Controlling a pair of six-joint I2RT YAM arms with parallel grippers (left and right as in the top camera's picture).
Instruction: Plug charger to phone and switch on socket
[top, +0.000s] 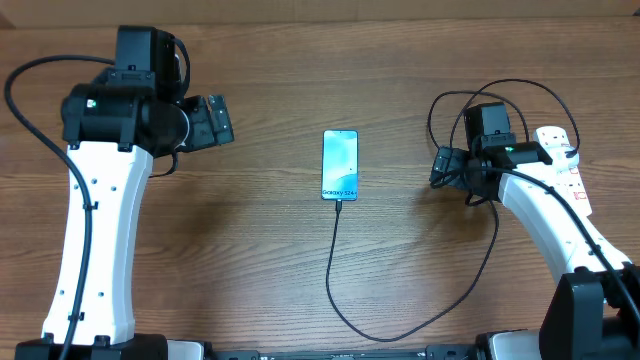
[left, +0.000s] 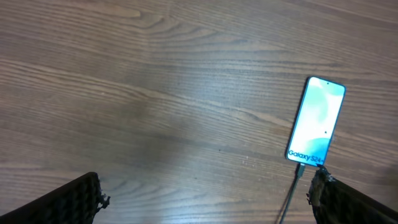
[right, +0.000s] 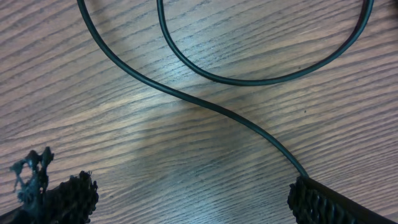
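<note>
Phone (top: 340, 165): lies flat and face up near the middle of the wooden table (top: 260, 260), turquoise screen lit, "Galaxy" lettering at the short end nearer the arm bases. Charger (top: 333, 260): meets that same short end with its small plug tip, runs straight toward the near table edge, swings right in a wide curve, climbs past the right arm (top: 545, 215) and curls in loops around the right gripper (top: 438, 168); cannot tell whether seated fully in the port. Socket (top: 556, 140): sits at the far right of the table, white and oblong, partly covered by the right arm when seen from overhead, faint red marks along its top; too small to tell how the switches stand. Left gripper (top: 222, 122): hovers above bare wood well to the left of the phone, jaws spread wide, nothing held; shows in its wrist view only the tips of two dark ribbed fingers (left: 78, 202) at the bottom corners, phone and plug tip up to the right. Right gripper: hangs between phone and socket, near the socket and well apart from the phone, jaws likewise wide apart and empty; looks down in its wrist view on two black strands of the charger crossing the wood, one running up to the right-hand one of its fingers (right: 329, 202), touching or not cannot tell.
</note>
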